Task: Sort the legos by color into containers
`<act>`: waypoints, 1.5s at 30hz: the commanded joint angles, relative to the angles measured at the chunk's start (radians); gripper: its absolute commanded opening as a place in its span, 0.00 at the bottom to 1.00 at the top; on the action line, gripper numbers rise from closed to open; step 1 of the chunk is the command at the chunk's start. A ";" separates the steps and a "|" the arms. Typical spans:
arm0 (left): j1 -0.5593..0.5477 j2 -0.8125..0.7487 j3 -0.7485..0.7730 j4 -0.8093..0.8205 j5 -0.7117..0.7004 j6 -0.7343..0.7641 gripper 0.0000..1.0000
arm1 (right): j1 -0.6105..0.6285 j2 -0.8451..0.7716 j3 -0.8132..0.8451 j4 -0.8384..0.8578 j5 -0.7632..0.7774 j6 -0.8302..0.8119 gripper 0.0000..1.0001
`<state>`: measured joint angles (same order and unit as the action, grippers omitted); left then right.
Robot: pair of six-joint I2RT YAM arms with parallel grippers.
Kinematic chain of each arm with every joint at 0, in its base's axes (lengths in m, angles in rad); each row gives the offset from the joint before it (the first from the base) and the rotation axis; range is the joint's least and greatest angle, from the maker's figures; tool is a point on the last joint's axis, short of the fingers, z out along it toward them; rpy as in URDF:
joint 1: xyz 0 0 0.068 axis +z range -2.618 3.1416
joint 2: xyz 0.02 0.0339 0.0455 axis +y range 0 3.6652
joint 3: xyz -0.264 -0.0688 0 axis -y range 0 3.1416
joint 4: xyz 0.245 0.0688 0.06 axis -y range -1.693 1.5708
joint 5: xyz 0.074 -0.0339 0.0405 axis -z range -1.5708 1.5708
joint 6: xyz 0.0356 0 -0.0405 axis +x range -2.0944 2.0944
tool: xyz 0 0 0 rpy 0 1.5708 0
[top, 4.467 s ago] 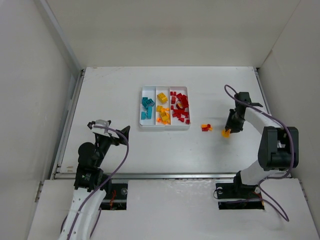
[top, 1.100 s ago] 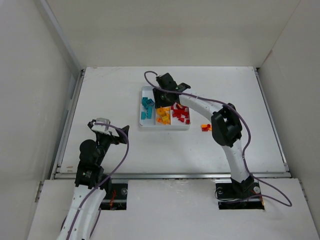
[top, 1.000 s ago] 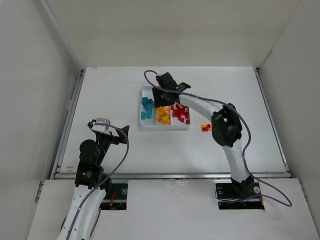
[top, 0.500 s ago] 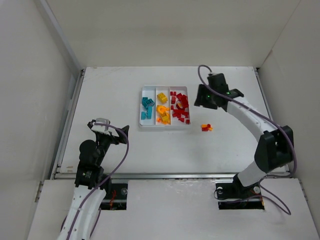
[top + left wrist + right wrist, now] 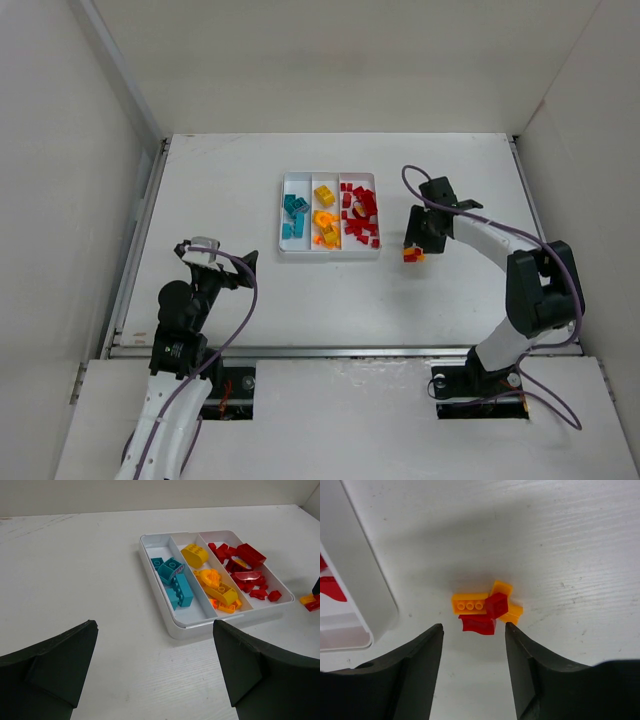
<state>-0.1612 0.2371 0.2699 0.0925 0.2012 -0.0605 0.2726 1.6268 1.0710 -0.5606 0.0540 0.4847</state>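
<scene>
A white tray at the table's middle has three compartments holding teal bricks, orange-yellow bricks and red bricks. It also shows in the left wrist view. A small clump of red and orange bricks lies on the table right of the tray, and shows in the right wrist view. My right gripper is open and empty, hovering just above this clump. My left gripper is open and empty, well short of the tray at the near left.
White walls enclose the table on the left, back and right. The tray's corner lies close to the left of the clump. The right arm's cable loops above the table.
My right arm has swung from the middle compartment, where it let go of an orange brick, back right and down over the loose clump. The left arm has not moved.
</scene>
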 commanded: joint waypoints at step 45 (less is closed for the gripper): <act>0.005 -0.012 0.000 0.044 -0.003 0.002 0.99 | -0.104 0.059 -0.059 0.140 -0.144 -0.017 0.41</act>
<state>-0.1612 0.2371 0.2699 0.0925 0.2012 -0.0605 0.1650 1.7004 1.0233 -0.4374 -0.0731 0.4801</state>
